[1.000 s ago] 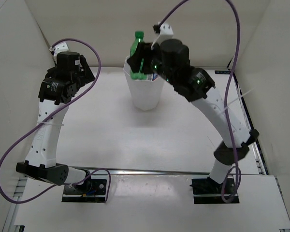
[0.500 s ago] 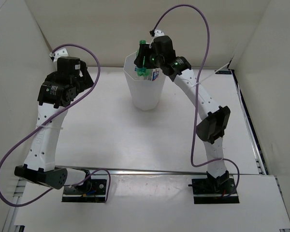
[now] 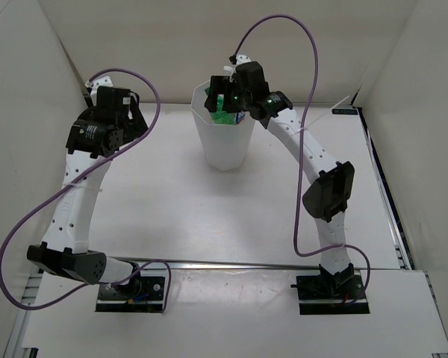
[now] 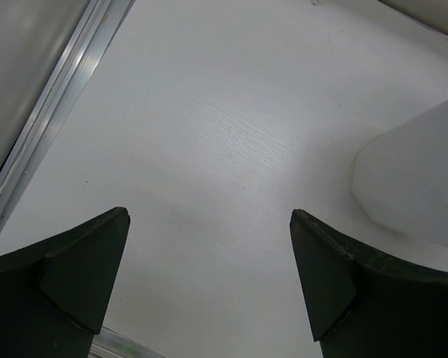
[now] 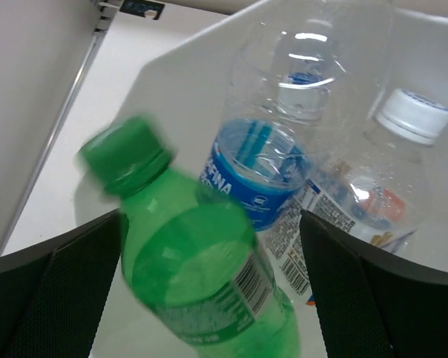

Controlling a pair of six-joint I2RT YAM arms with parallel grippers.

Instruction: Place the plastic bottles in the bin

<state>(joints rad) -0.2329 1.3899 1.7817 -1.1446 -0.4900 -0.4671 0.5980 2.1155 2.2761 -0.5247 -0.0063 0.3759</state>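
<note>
Plastic, green and see-through, fills the space under my right gripper (image 5: 211,220): the green bottle (image 5: 201,291) lies tilted between my two dark fingers (image 5: 60,298), with its green cap (image 5: 125,155) pointing up toward my left finger. My right fingers are spread wide and clamp nothing. The bottle's side runs close along the left finger, and a plain gap shows between it and the other finger. Its outline is smeared, the cap most of all. The body is smooth and rounded, and a barcode strip on it shows as black bars on white.

Beyond it, inside the bin (image 3: 224,145), two more of the plastic bottles lie together. One clear bottle (image 5: 299,82) is dimpled and glossy, and its blue label (image 5: 246,175) carries white letters of which I can read only "FINA". Just beside it lies a second clear bottle (image 5: 373,194) with a ribbed white cap (image 5: 414,114) and a white label of fine print too small to read.

From above, my right gripper hangs over the bin's open octagonal rim, with green showing just inside it. The bin is white, faceted and narrower toward its foot.

My left gripper (image 4: 209,220) is off to the left, well apart from the bin, with its fingers parted and empty over the white table (image 4: 209,112), which has a fine grain. One lower corner of the bin shows at the right of that view.
</note>
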